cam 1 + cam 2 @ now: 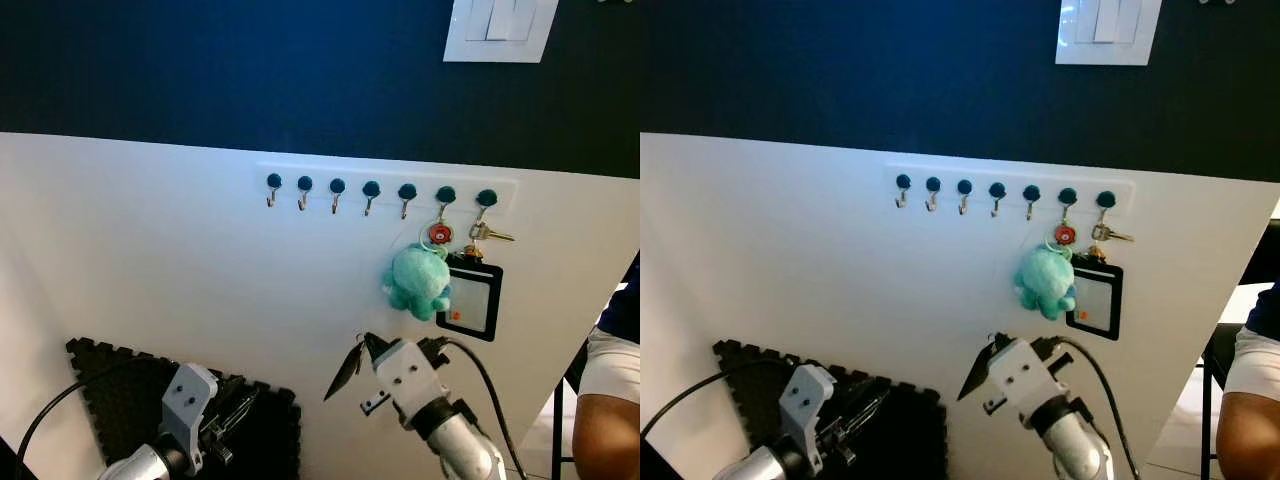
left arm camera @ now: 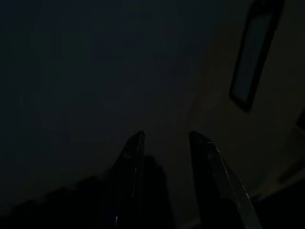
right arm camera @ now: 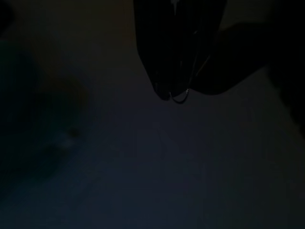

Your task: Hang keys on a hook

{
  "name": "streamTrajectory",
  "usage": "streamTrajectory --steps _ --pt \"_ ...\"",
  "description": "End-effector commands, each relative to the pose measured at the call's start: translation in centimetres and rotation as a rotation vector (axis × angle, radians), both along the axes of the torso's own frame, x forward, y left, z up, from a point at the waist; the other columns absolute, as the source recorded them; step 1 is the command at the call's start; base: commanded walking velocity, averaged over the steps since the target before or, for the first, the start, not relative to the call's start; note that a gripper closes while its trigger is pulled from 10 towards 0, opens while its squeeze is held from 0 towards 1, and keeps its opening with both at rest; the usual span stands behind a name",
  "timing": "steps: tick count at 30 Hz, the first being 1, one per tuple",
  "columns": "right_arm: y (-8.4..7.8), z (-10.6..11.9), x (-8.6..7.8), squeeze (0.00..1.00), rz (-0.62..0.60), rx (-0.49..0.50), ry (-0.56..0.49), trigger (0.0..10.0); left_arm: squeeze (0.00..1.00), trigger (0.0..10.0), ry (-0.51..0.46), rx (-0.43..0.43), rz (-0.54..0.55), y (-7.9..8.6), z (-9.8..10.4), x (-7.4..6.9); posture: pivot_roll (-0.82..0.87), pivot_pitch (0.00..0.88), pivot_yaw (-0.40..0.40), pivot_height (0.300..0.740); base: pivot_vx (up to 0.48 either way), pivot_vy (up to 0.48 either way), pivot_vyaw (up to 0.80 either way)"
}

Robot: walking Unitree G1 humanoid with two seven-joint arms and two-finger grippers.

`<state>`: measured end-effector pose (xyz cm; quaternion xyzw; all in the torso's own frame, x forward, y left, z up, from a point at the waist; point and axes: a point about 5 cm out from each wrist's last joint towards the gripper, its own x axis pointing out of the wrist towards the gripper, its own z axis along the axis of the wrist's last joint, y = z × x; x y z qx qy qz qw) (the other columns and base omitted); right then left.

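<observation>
Left eye view: keys [image 1: 439, 235] with teal plush [image 1: 418, 281] hanging from second hook [image 1: 445, 196] off rail's [image 1: 320, 170] right end, right gripper [image 1: 358, 362] just below, jaws closed on black fob's ring, left gripper [image 1: 235, 408] low with jaws parted, empty; best to lift fob to a free hook, sparing plush.

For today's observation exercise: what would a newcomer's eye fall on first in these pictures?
Probably the teal plush, hanging from the sixth of seven hooks in a row on the white wall. Beside it, keys and a black card holder hang from the last hook. Below, the right gripper points at the wall, while the left gripper sits low over a dark foam mat.
</observation>
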<state>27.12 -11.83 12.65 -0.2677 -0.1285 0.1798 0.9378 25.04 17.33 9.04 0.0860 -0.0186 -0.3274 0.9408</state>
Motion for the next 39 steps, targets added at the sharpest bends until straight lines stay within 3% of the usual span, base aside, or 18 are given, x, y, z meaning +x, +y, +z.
streamTrajectory --steps 1,4,7,10,25,32,39 --pt "0.5 0.0 -0.3 0.0 -0.001 -0.036 -0.024 10.0 0.0 10.0 0.014 0.047 -0.028 0.2 -0.1 -0.3 0.05 0.061 0.02 0.74 0.0 0.0 0.0" --pt "0.7 0.2 -0.4 0.0 -0.034 -0.092 -0.076 10.0 0.0 10.0 0.015 0.062 -0.044 0.0 -0.2 -0.4 0.05 0.062 0.02 0.74 0.0 0.0 0.0" --pt "0.8 1.3 -0.5 0.0 -0.13 -0.24 -0.232 10.0 0.0 10.0 0.013 0.062 -0.059 -0.4 0.0 -0.3 0.06 0.065 0.022 0.74 0.0 0.0 0.0" --pt "0.9 2.0 -0.5 0.0 -0.187 -0.281 -0.298 10.0 0.0 10.0 0.012 0.063 -0.065 -0.6 0.1 -0.3 0.06 0.068 0.022 0.74 0.0 0.0 0.0" --pt "1.4 4.5 -1.1 0.0 -0.262 -0.304 -0.467 10.0 0.0 10.0 0.02 0.068 -0.087 -0.7 0.1 -0.5 0.06 0.068 0.015 0.74 0.0 0.0 0.0" --pt "2.5 7.5 -0.8 0.0 -0.272 -0.245 -0.553 10.0 0.0 10.0 0.018 0.072 -0.1 -0.8 0.3 -0.4 0.06 0.067 0.017 0.74 0.0 0.0 0.0" --pt "2.5 8.9 -0.2 0.0 -0.279 -0.188 -0.555 10.0 0.0 10.0 0.004 0.074 -0.108 -0.9 0.7 -0.2 0.06 0.065 0.017 0.74 0.0 0.0 0.0"
